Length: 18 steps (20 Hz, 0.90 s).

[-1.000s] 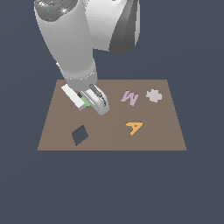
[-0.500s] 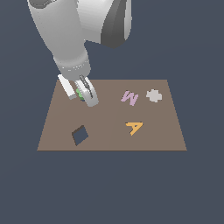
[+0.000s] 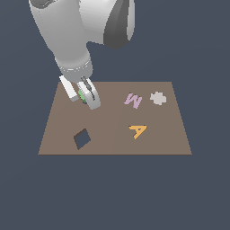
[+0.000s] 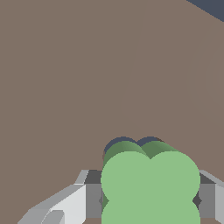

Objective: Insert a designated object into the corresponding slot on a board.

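My gripper (image 3: pixel 83 95) hangs over the far part of the brown board (image 3: pixel 112 143), on the exterior view's left, and is shut on the green lobed block (image 3: pixel 81 95). In the wrist view the green block (image 4: pixel 151 186) sits between my grey fingers (image 4: pixel 92 200), and a thin dark lobed rim of the slot (image 4: pixel 120 142) shows just past its edge. The block covers most of the slot. In the exterior view the slot is hidden behind my fingers.
A dark diamond-shaped hole (image 3: pixel 81 138) lies nearer the board's front, on the exterior view's left. An orange letter A (image 3: pixel 138 131), a pink letter M (image 3: pixel 133 100) and a pale grey lobed piece (image 3: pixel 157 98) lie on the exterior view's right.
The arm has shifted slightly toward the exterior view's left with the green block still held between the fingers. The loose pieces have not moved.
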Each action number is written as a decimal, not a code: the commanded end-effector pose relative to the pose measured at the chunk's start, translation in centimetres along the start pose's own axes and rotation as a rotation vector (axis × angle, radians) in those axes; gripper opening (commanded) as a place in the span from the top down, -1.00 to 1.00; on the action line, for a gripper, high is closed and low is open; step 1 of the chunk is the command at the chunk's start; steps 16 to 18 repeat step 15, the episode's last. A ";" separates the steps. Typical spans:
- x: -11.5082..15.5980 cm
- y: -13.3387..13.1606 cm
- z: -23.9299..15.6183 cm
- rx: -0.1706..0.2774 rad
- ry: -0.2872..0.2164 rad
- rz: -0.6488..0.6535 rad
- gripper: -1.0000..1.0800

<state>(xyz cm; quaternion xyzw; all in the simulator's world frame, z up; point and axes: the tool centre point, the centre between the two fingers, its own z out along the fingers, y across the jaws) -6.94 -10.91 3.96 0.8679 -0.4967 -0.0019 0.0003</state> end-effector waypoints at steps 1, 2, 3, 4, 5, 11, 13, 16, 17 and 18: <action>0.0 0.0 0.3 0.000 0.000 0.000 1.00; 0.0 0.0 0.6 0.000 0.000 -0.001 1.00; 0.0 0.0 0.8 0.000 0.000 -0.001 1.00; 0.0 -0.1 0.9 0.000 0.000 -0.002 1.00; 0.0 -0.1 0.9 0.000 0.000 -0.002 1.00; 0.0 -0.1 0.9 0.000 0.000 -0.002 -0.92; 0.0 -0.1 0.9 0.000 0.000 -0.002 -0.92; 0.0 -0.1 0.9 0.000 0.000 -0.002 -0.92; 0.0 -0.1 0.9 0.000 0.000 -0.002 -0.92; 0.0 -0.1 0.9 0.000 0.000 -0.002 -0.92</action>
